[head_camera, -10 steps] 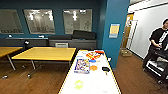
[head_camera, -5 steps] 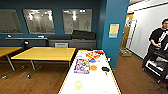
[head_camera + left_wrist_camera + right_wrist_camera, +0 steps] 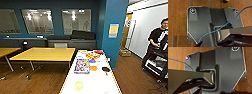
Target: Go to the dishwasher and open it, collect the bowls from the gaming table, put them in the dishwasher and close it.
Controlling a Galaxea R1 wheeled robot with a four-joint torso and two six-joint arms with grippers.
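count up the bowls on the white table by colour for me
Lime-yellow bowl: 1
Orange bowl: 1
Black bowl: 1
Total: 3 bowls on the gaming table

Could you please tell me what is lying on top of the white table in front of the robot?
On the white table lie a lime-yellow bowl, an orange bowl, a black bowl, a colourful box and blurred colourful items at the far end.

The long glossy white gaming table [image 3: 110, 85] carries a lime-yellow bowl [image 3: 79, 85], an orange bowl [image 3: 93, 68], a black bowl [image 3: 106, 69], and a colourful rectangular box [image 3: 82, 66].
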